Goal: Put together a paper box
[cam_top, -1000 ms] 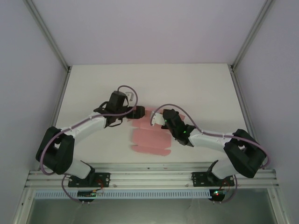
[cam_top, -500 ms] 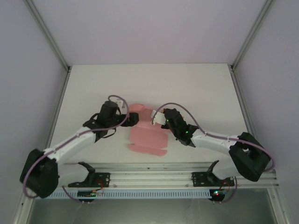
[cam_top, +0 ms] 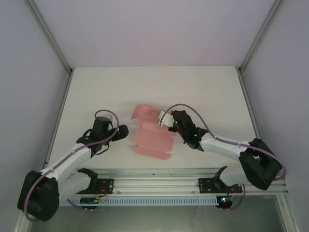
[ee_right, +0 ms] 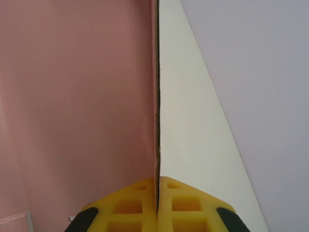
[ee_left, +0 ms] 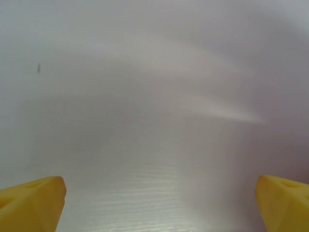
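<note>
Pink paper box point(cam_top: 150, 141) lies mostly flat, far flaps lifted; right tool point(ee_right: 157, 189) pinches a panel edge, left tool point(ee_left: 159, 205) wide open and empty, so folding looks barely started.

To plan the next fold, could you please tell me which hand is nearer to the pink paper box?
Right. The right hand is clamped on an edge of the paper box; the left hand stands open to its left, apart from it.
</note>
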Robot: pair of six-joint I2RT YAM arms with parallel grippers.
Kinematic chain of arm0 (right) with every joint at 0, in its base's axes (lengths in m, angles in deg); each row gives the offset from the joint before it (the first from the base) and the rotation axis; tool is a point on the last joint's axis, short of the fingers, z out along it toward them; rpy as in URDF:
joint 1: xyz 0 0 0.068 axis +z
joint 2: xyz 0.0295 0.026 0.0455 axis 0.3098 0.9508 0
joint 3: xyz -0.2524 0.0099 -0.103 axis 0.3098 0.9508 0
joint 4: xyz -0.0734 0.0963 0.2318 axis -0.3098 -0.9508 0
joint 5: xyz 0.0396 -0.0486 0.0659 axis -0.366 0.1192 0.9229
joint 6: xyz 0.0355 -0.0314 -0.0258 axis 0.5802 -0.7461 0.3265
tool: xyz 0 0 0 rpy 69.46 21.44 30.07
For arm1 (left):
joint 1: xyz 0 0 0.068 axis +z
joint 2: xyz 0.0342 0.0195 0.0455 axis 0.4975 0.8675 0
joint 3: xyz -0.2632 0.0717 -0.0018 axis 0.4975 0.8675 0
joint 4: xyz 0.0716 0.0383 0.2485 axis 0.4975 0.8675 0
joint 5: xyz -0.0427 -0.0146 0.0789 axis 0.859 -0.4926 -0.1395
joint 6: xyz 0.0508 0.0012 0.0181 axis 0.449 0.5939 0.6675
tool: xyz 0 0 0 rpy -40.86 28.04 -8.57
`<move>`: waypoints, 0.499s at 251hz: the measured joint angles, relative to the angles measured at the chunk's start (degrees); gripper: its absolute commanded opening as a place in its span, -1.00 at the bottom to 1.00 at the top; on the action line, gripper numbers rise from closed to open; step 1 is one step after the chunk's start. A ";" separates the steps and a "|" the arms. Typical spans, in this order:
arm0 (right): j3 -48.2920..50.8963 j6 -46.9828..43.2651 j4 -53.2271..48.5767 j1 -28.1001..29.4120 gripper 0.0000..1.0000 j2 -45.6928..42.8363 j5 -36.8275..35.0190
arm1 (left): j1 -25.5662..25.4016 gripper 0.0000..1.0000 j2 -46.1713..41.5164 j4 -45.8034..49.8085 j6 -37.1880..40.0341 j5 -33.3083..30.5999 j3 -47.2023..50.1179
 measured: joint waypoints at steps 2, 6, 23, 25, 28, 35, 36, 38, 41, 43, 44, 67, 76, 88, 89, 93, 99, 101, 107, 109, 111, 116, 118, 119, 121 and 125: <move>0.00 0.09 -0.02 0.00 -1.00 -0.07 0.09 | 0.00 0.99 0.26 -0.20 -0.07 0.22 0.07; 0.00 0.24 -0.11 0.00 -1.00 -0.09 0.22 | 0.00 0.99 0.87 -0.72 -0.17 0.57 0.17; 0.00 0.68 -0.63 -0.09 -1.00 -0.09 0.96 | 0.00 0.99 3.43 -4.35 -0.46 2.10 0.52; 0.00 0.70 -0.79 -0.09 -1.00 -0.09 1.05 | 0.00 0.99 3.69 -4.76 -0.52 2.29 0.57; 0.00 0.85 -0.90 -0.09 -1.00 -0.09 1.11 | 0.00 0.99 4.07 -5.49 -0.57 2.54 0.63; -0.02 0.94 -1.27 -0.09 -1.00 -0.09 1.42 | 0.00 0.99 5.01 -7.41 -0.61 3.19 0.74; 0.00 0.94 -1.31 -0.09 -1.00 -0.11 1.44 | 0.00 0.99 5.09 -7.65 -0.61 3.28 0.74; -0.02 0.96 -1.36 -0.09 -1.00 -0.09 1.53 | 0.00 0.99 5.40 -8.35 -0.63 3.48 0.79; 0.00 1.07 -1.51 -0.09 -1.00 -0.09 1.66 | 0.00 0.99 5.73 -9.11 -0.66 3.72 0.83; -0.02 1.07 -1.57 -0.09 -1.00 -0.09 1.70 | 0.00 0.99 6.10 -9.81 -0.68 3.87 0.85; -0.02 1.07 -1.62 -0.09 -1.00 -0.09 1.73 | 0.00 0.99 6.21 -10.01 -0.68 3.93 0.85; -0.02 1.64 -2.58 -0.09 -1.00 -0.09 2.38 | 0.00 0.99 8.50 -16.00 -0.79 5.01 0.96; -0.02 1.95 -2.86 -0.09 -1.00 -0.11 2.43 | 0.00 0.99 9.35 -18.25 -0.74 5.35 0.96; -0.02 2.23 -2.97 -0.22 -1.00 -0.13 2.40 | 0.00 0.99 10.27 -20.55 -0.52 5.75 0.96; -0.02 2.25 -2.97 -0.22 -1.00 -0.13 2.40 | 0.00 0.99 10.34 -20.70 -0.50 5.79 0.96; -0.02 2.43 -2.99 -0.22 -1.00 -0.15 2.36 | 0.00 0.99 10.71 -21.57 -0.39 6.01 0.96; -0.02 2.60 -3.06 -0.33 -1.00 -0.24 2.32 | 0.00 0.99 11.13 -22.69 -0.07 6.45 1.05; -0.02 2.69 -3.04 -0.33 -1.00 -0.28 2.27 | -0.02 0.99 11.28 -23.02 -0.07 6.60 1.07; -0.02 2.89 -3.06 -0.37 -1.00 -0.35 2.25 | -0.02 0.99 11.67 -24.02 0.28 7.10 1.14; -0.02 2.97 -3.06 -0.37 -1.00 -0.39 2.23 | -0.04 0.99 11.78 -24.35 0.37 7.28 1.16; -0.02 3.02 -3.06 -0.39 -1.00 -0.44 2.34 | -0.11 0.99 11.91 -24.61 0.46 7.41 1.18; -0.04 3.04 -3.06 -0.42 -1.00 -0.50 2.47 | -0.15 0.99 12.22 -25.49 0.72 7.85 1.20; -0.04 3.02 -3.08 -0.42 -1.00 -0.52 2.54 | -0.22 0.99 12.35 -25.83 0.83 8.09 1.20; -0.04 3.02 -3.08 -0.42 -1.00 -0.52 2.58 | -0.26 0.99 12.41 -25.99 0.92 8.20 1.20; -0.04 3.02 -3.13 -0.39 -1.00 -0.52 2.64 | -0.31 0.99 12.50 -26.21 1.11 8.28 1.20; -0.04 3.04 -3.23 -0.35 -1.00 -0.59 2.71 | -0.52 0.99 12.72 -26.93 1.33 8.66 1.20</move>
